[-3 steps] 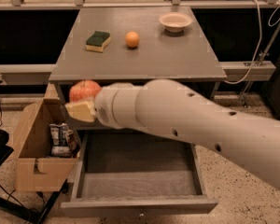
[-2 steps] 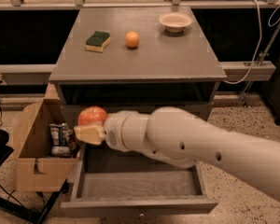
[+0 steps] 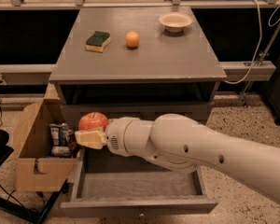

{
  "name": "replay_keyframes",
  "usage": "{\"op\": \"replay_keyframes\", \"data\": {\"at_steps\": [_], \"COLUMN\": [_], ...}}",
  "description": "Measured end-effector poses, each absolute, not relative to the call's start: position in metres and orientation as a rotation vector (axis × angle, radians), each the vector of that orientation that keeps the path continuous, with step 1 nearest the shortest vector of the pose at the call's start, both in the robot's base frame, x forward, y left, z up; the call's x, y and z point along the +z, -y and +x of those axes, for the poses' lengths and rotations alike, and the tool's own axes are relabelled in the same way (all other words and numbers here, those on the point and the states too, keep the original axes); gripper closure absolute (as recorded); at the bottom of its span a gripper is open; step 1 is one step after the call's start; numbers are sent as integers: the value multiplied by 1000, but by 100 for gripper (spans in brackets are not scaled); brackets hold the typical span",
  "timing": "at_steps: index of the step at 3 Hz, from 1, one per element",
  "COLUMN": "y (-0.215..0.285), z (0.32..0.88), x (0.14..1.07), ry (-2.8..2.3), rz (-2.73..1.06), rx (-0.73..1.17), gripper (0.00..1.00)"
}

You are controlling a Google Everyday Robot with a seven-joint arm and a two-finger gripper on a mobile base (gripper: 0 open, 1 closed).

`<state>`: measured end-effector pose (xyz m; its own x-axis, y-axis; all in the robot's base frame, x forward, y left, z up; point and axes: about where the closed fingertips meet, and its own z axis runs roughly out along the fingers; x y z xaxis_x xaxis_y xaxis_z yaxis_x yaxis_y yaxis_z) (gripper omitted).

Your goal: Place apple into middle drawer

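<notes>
The red apple (image 3: 93, 121) with yellowish patches is held in my gripper (image 3: 89, 135), whose cream fingers (image 3: 89, 139) close under and around it. It hangs over the left end of the open middle drawer (image 3: 138, 186), a deep grey box with a flat floor and low front lip. My white arm (image 3: 196, 148) reaches in from the right and covers the back of the drawer.
On the grey cabinet top (image 3: 177, 59) lie a green and yellow sponge (image 3: 98, 41), a small orange fruit (image 3: 132, 39) and a white bowl (image 3: 175, 21). A cardboard box (image 3: 37, 148) with packets stands on the floor left of the drawer. A cable (image 3: 256, 45) hangs at right.
My gripper has carried the apple downward, from the level of the cabinet top's edge to just above the open drawer's left end.
</notes>
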<state>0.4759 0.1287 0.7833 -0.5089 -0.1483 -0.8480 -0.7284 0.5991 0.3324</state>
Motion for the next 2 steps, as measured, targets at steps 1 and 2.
{"op": "replay_keyframes", "data": {"at_steps": [1, 2], "y": [-132, -126], "z": [485, 518], "x": [763, 717], "ry": [-2028, -2025], "rz": [-697, -795], "rx": [923, 964], "gripper": [100, 100]}}
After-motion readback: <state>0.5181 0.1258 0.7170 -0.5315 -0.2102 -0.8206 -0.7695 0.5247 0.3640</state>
